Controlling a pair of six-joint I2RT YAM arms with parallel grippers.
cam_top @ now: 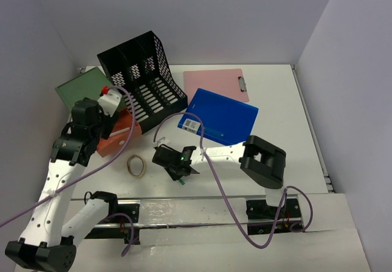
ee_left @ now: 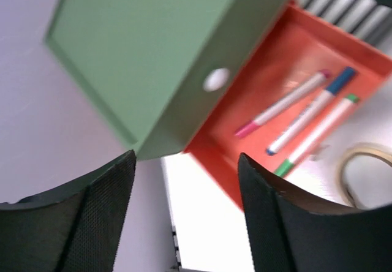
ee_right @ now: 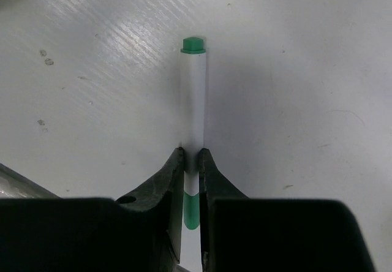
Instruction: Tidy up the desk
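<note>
The desk [cam_top: 275,100], a broad, flat white tabletop with a matte finish, filled the floor of the scene between pale lilac-grey walls. Close up, its surface showed fine parallel streaks and a few small specks.

The right gripper [ee_right: 192,160] was over the near middle of the desk, its two black wedge-shaped fingers pressed together on a white marker [ee_right: 194,100]. The marker was a smooth, slim cylinder with a green end plug and a green band between the jaws, and it pointed away from the wrist. Whether it rested on the surface or hung just above it could not be told.

The left gripper [ee_left: 185,160] hung at the left side, its curved, finely textured black fingers standing well apart with nothing between them. Below it lay a shallow rectangular orange tray [ee_left: 257,100] holding three pens [ee_left: 306,116], pink-, blue- and green-tipped, side by side. A flat green box [ee_left: 147,45] with a small pale round spot on its side overlapped the tray's left end.

A thin tan tape ring [cam_top: 136,165] lay just near of the tray. At the far left stood a black perforated file rack [cam_top: 144,76], tilted. To its right lay a glossy blue folder [cam_top: 223,116] and, farther back, a pink clipboard [cam_top: 214,83] with a metal clip.
</note>
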